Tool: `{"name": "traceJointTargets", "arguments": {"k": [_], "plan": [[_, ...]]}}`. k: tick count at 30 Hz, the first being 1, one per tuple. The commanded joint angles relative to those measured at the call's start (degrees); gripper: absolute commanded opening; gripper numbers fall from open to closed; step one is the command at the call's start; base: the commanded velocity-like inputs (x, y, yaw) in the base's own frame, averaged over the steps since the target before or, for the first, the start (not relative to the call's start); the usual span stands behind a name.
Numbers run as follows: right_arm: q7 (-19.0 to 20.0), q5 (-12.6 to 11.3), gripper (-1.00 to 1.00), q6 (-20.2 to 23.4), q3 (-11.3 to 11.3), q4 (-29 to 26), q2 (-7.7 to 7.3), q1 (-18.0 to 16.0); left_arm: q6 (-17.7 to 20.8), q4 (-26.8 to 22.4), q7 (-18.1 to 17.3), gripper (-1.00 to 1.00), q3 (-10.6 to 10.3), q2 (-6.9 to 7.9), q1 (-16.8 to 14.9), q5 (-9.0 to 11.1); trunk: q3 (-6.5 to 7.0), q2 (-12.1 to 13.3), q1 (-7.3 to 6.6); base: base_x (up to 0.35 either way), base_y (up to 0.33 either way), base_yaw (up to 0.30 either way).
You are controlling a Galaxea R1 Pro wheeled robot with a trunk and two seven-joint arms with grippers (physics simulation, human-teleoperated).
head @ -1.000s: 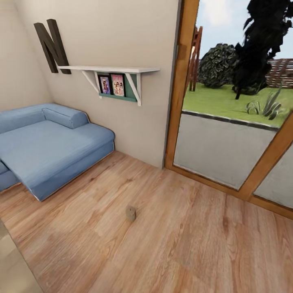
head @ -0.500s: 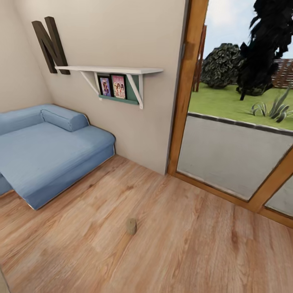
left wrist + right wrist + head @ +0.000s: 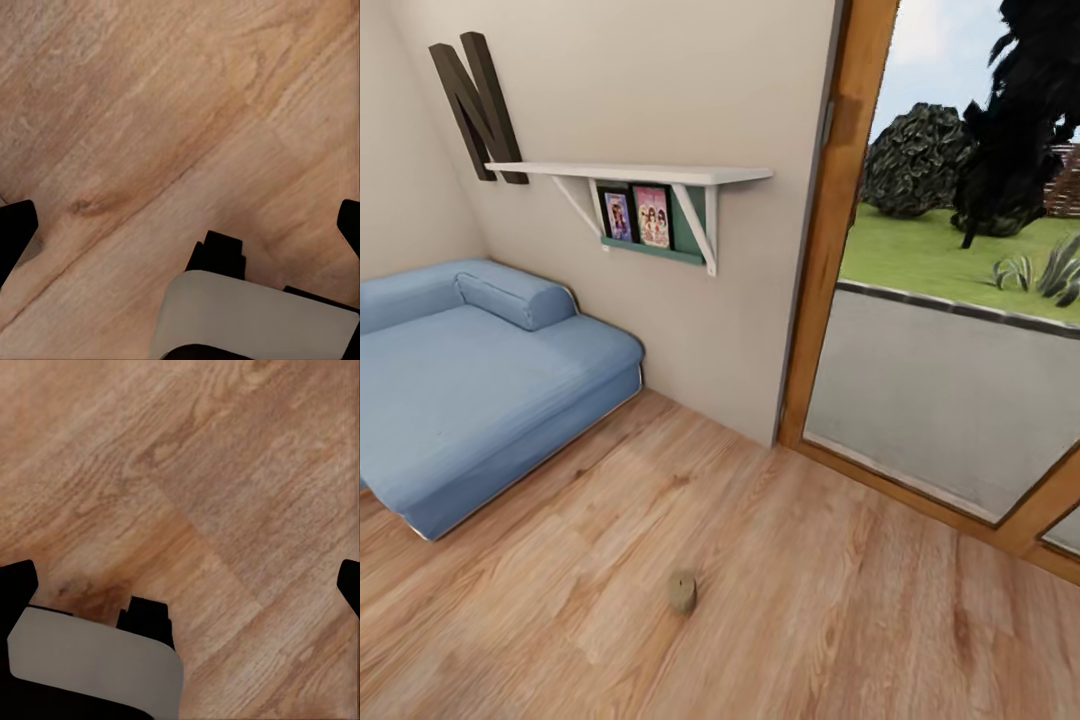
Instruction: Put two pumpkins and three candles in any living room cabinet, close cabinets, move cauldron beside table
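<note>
A small tan stubby cylinder (image 3: 681, 592), candle-like, stands alone on the wood floor of the living room, in the lower middle of the head view. My left gripper (image 3: 182, 229) hangs open over bare floorboards, its black fingertips (image 3: 15, 234) far apart with nothing between them. My right gripper (image 3: 182, 583) is open in the same way above the floor, fingertips (image 3: 16, 583) wide apart. The pumpkins, cabinet, cauldron and table are out of view.
A blue corner sofa (image 3: 470, 380) fills the left. A white wall shelf (image 3: 630, 173) with framed pictures and a dark letter N (image 3: 475, 105) hang on the beige wall. Wood-framed glass patio doors (image 3: 950, 380) stand at the right.
The whole head picture has shifted: the camera has moved closer to the wall and doors. The tan cylinder now sits lower in the picture, and a pale corner at lower left has left it.
</note>
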Motion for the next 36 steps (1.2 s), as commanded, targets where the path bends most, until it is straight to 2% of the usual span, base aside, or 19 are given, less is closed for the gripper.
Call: {"name": "traceJointTargets", "arguments": {"k": [1,10,36], "plan": [[0.0,0.0,1.0,-0.02,0.02,0.0,0.0,-0.01,0.01,0.0,0.0,1.0,0.0,0.0,0.0,0.0,-0.06,0.0,0.0,0.335,0.0,0.175],[-0.02,-0.13,1.0,-0.05,-0.03,-0.09,-0.07,0.01,-0.01,0.0,0.01,1.0,0.0,0.0,0.0,0.0,-0.59,0.0,0.0,0.335,0.0,0.191],[-0.09,0.17,1.0,0.02,-0.02,-0.05,-0.32,0.02,0.02,0.0,0.0,1.0,0.0,0.0,0.0,0.0,-0.63,0.0,0.0,0.335,0.0,0.005]]}}
